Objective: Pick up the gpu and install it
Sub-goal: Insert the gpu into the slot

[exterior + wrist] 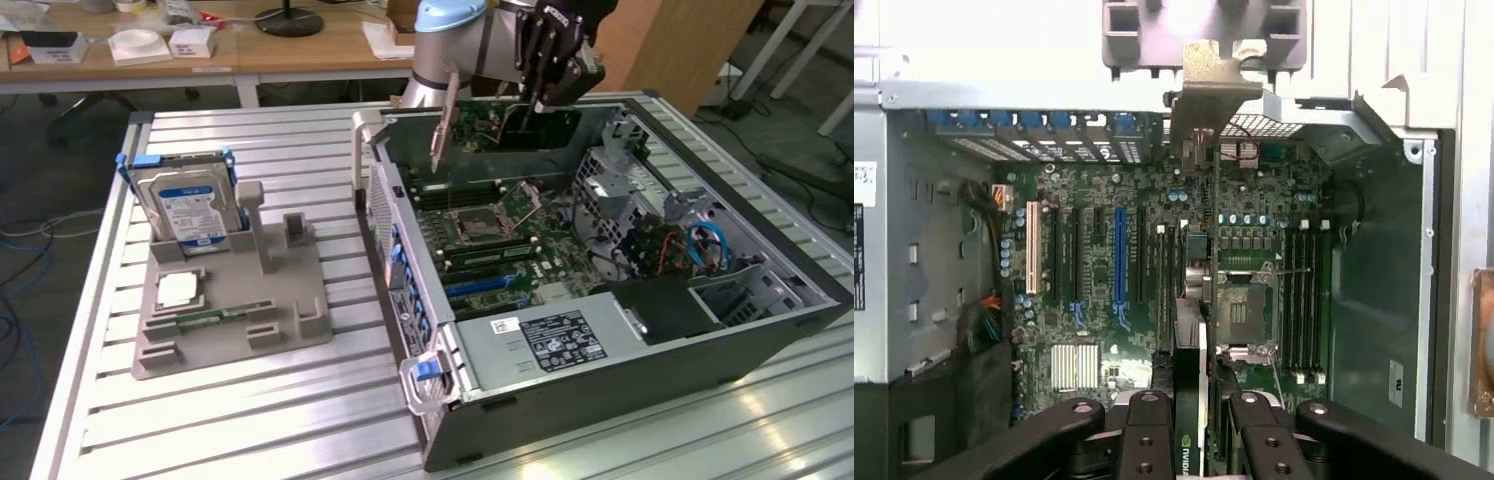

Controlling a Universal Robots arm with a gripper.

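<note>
While the gpu (pixel 514 128) (pixel 1191 340) stands on edge inside the far end of the open computer case (pixel 601 380), the jaws hold it clamped from either side at its upper edge. In the wrist view the card runs edge-on along the motherboard (pixel 1094 250), between the long blue slot (pixel 1120 255) and the processor socket (pixel 1242 315). Its metal bracket (pixel 1206 95) hangs clear of the slotted rear wall of the case. Whether its lower edge touches a slot I cannot tell. The arm (pixel 447 40) comes down from beyond the case. Well apart, toward the exterior view's left, a grey holder (pixel 254 330) lies on the slatted bench (pixel 267 420). A blue-labelled hard drive (pixel 190 205) stands upright in the holder.
</note>
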